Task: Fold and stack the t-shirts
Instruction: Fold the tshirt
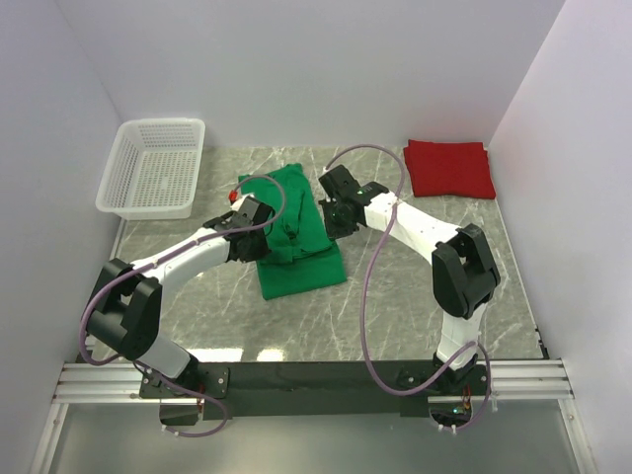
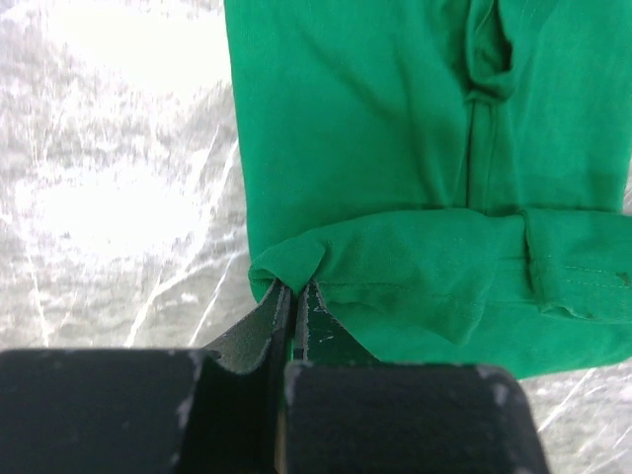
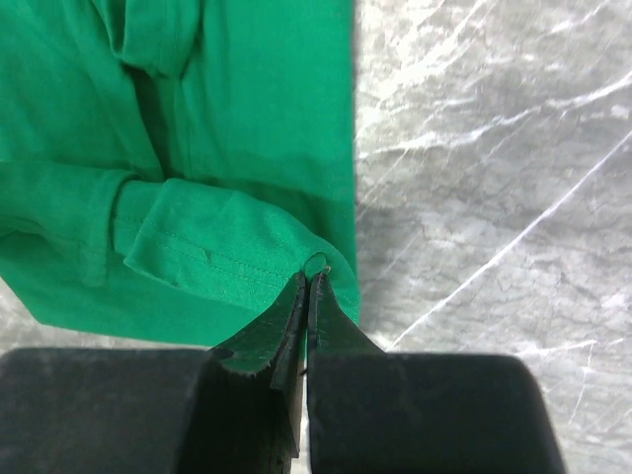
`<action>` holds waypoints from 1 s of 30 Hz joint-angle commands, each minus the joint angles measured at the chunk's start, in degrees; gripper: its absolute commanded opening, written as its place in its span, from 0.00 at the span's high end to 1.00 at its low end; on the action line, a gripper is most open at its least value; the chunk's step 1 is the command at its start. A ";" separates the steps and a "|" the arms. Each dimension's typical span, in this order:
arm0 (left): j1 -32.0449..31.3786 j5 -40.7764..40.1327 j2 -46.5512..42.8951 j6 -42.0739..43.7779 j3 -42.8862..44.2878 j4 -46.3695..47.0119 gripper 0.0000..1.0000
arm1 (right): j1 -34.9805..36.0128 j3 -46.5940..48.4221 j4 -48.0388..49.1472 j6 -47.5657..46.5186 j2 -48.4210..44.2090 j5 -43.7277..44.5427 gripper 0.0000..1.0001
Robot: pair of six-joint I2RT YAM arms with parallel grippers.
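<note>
At centre, green shirt (image 1: 301, 259) lies part-folded. Left gripper (image 2: 294, 294) and right gripper (image 3: 308, 284) are each pinched shut on a hem corner, one per side, likely so the fold travels evenly. Red shirt (image 1: 449, 168) sits folded far right, probably as the stack base.

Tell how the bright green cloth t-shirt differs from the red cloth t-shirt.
The green t-shirt lies central, partly folded; the red t-shirt is a neat folded rectangle far right. The left gripper and right gripper pinch the green t-shirt; nothing touches the red one. Both are plain cloth.
</note>
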 commanded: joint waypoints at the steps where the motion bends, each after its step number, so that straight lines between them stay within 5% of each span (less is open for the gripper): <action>1: 0.42 -2.21 0.19 1.04 -1.20 4.90 0.99 | -0.68 2.07 4.30 -0.11 1.36 1.69 1.00; 30: 1.21 -3.53 -0.26 2.44 -5.95 13.00 0.99 | -1.20 -0.22 9.15 0.77 3.30 3.80 1.00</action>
